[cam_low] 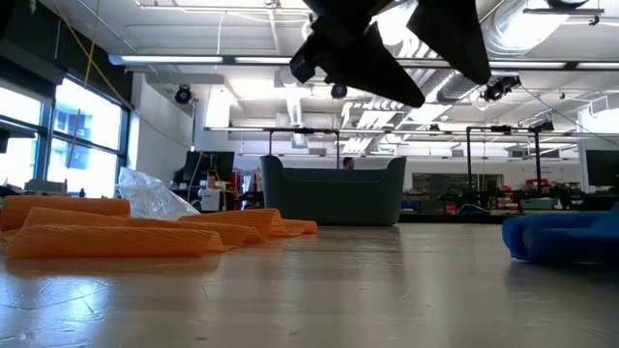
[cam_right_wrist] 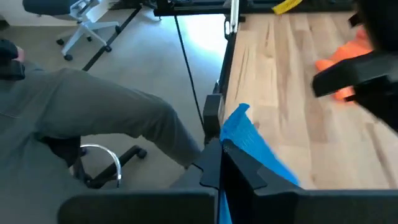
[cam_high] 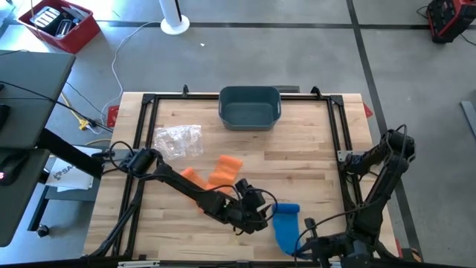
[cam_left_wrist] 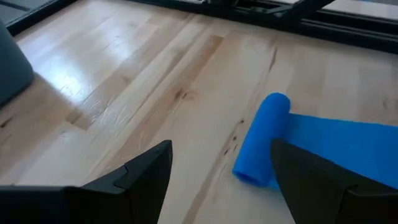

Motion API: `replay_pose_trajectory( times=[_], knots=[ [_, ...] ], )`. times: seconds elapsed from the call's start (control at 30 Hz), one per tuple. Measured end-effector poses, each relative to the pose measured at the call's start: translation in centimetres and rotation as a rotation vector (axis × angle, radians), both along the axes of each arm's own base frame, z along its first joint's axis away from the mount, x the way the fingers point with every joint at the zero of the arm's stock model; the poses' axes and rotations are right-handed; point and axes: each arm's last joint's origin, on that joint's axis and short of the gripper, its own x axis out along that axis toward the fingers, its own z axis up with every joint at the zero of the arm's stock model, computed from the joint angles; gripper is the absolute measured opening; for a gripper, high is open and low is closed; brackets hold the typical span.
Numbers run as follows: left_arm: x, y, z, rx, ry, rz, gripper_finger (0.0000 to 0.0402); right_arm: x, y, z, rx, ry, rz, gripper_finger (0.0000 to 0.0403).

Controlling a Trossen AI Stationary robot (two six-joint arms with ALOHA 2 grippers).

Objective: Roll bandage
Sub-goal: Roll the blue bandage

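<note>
A blue bandage (cam_high: 286, 227) lies near the table's front edge. Its rolled part (cam_left_wrist: 264, 134) rests on the wood, and the flat strip (cam_left_wrist: 348, 140) runs from it toward the near edge. My left gripper (cam_left_wrist: 221, 149) hovers open just left of the roll and touches nothing; the roll lies ahead of one finger. My right gripper (cam_right_wrist: 225, 155), at the near edge (cam_high: 305, 240), is shut on the strip's free end. Orange bandages (cam_high: 219, 175) lie unrolled at centre left. My right gripper pinches the free end of the blue strip (cam_right_wrist: 239, 134) between its two shut fingers. It comes from the table's right, slanting down, at the near edge. A flap of cloth sticks out past the fingertips. The rest of the strip runs away over the wood toward the roll.
A grey bin (cam_high: 249, 106) stands at the far middle, with a crumpled clear plastic bag (cam_high: 178, 140) to its left. A black frame (cam_high: 338, 119) runs round the tabletop. A seated person's grey leg (cam_right_wrist: 93, 118) is just off the near edge.
</note>
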Motion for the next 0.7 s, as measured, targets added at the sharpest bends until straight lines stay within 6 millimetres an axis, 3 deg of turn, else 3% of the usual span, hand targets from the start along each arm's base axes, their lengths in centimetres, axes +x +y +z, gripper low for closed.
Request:
replay_pose_trajectory(
  times=[0.37,0.7],
  knots=[
    [0.1,0.1,0.0,-0.02,-0.01,0.012,0.0264,0.4,2.7,-5.2,0.141,0.246,0.065,0.0],
    [1.2,-0.7,-3.0,-0.112,-0.004,-0.054,0.0264,1.0,3.9,-8.5,0.239,0.358,0.009,0.0001]
  ],
)
